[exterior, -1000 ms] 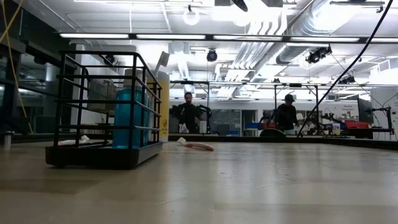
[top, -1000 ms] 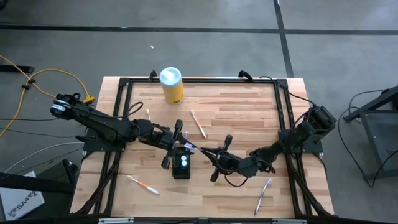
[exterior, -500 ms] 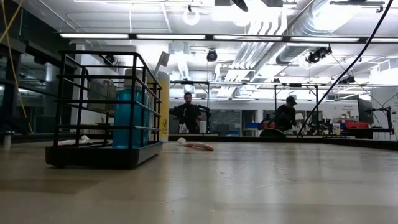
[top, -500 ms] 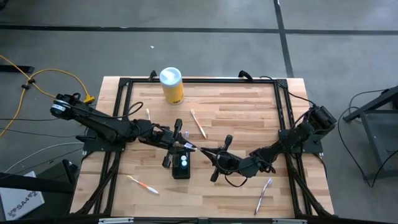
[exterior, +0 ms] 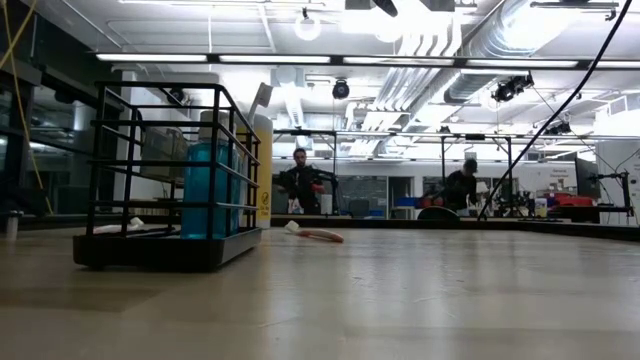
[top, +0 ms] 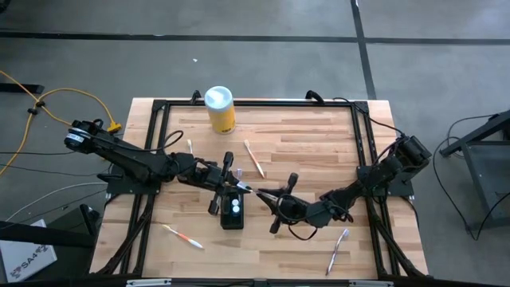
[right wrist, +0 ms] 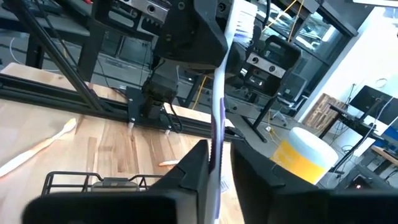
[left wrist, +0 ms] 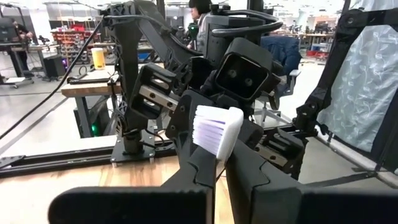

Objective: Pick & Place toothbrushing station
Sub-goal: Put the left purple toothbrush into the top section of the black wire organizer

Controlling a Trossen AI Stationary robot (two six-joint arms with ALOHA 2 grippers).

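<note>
A white toothbrush [top: 246, 190] hangs in the air between my two grippers, well above the top of the toothbrushing station [top: 232, 214]. The station is a small black wire-framed holder [exterior: 165, 180] standing on the table. My left gripper [top: 237, 186] reaches in from the table's left and is shut on the brush. My right gripper [top: 264, 194] reaches in from the right. Its fingers [right wrist: 198, 163] stand slightly apart on either side of the brush's handle [right wrist: 217, 118]. My left gripper pinches the toothbrush's neck just below the bristle head between its two fingers, coming about level from the table's left. The brush is lifted clear of the table and runs from the fingers toward my right gripper. My right gripper: I cannot tell whether its fingers touch the handle.
A yellow canister with a white lid [top: 219, 109] stands at the far edge. Loose toothbrushes lie on the table at the far middle [top: 254, 158], far left [top: 190, 146], near left [top: 182, 236] and near right [top: 338, 249]. A black frame [top: 255, 104] borders the table.
</note>
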